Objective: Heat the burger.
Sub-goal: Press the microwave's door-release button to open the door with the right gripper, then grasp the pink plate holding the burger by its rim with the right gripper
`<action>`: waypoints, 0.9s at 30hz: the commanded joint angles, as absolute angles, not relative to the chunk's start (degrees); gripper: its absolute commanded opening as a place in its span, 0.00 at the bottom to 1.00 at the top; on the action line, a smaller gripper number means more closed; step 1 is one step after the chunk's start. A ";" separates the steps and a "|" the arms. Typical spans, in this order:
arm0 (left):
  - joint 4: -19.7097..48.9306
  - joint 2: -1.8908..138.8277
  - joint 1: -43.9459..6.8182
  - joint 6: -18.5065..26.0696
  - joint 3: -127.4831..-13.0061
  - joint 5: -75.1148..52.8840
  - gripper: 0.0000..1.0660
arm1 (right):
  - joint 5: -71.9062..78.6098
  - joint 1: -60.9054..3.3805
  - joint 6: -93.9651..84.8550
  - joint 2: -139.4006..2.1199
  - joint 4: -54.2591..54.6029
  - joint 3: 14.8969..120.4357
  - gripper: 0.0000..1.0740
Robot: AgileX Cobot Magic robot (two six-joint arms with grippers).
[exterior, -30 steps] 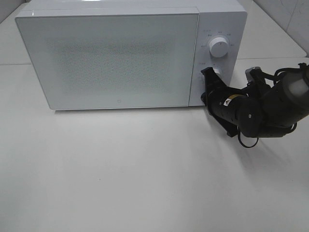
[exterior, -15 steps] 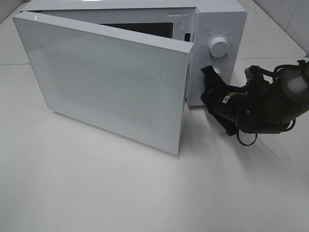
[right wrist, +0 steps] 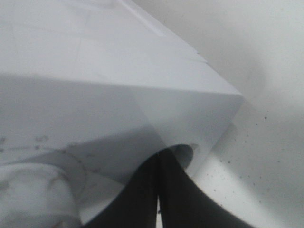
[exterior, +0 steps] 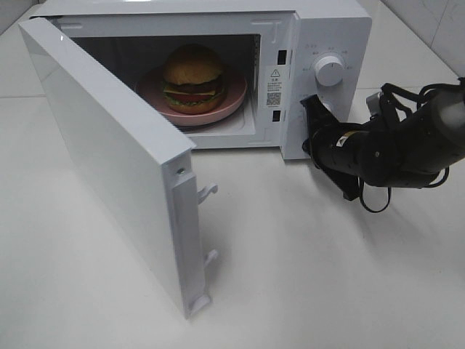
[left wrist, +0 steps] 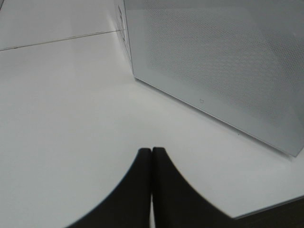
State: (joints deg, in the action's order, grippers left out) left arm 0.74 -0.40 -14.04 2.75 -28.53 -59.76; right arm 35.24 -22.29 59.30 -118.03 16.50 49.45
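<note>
- The white microwave [exterior: 330,33] sits at the back of the white table [exterior: 327,283]. Its door [exterior: 109,174] stands wide open, hinged on the left side of the high view.
- The door's free edge points toward the front of the table, with two white latch hooks [exterior: 206,193] sticking out of it.
- The burger [exterior: 193,76] is inside the cavity on a pink plate [exterior: 234,94], bun side up and roughly centred. The plate rim is near the cavity's front lip but not over it.
- There's headroom between the bun and the cavity ceiling, and a gap from the plate to the right inner wall.
- The cavity mouth faces a broad stretch of tabletop, bounded by the door's edge on one side and the right arm on the other.
- The right gripper [exterior: 311,109] has its fingers pressed together, holding nothing. It's at the lower part of the control panel, below the round dial [exterior: 330,70].
- In the right wrist view the fingertips [right wrist: 158,159] sit right by a small round thing [right wrist: 184,152]. It's blurry, probably the lower button, and I can't tell if they're touching it.
- The left gripper [left wrist: 152,153] only shows in its own wrist view. Its fingers are closed flat against each other and it's empty, low over the table and well apart from the door's outer face [left wrist: 213,71].
</note>
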 commanded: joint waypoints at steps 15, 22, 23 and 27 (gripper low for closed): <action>0.57 -0.57 -13.92 2.46 -28.36 -59.24 0.00 | 39.25 -22.00 49.79 -105.14 8.65 40.97 0.00; 0.57 -0.57 -13.92 2.46 -28.36 -59.24 0.00 | 38.85 -22.00 42.28 -100.90 3.55 38.45 0.01; 0.57 -0.57 -13.92 2.46 -28.36 -59.24 0.00 | 38.79 -22.00 41.25 -100.61 2.18 38.33 0.01; 0.57 -0.57 -13.92 2.46 -28.36 -59.24 0.00 | 38.62 -22.00 33.52 -100.10 -5.04 38.16 0.01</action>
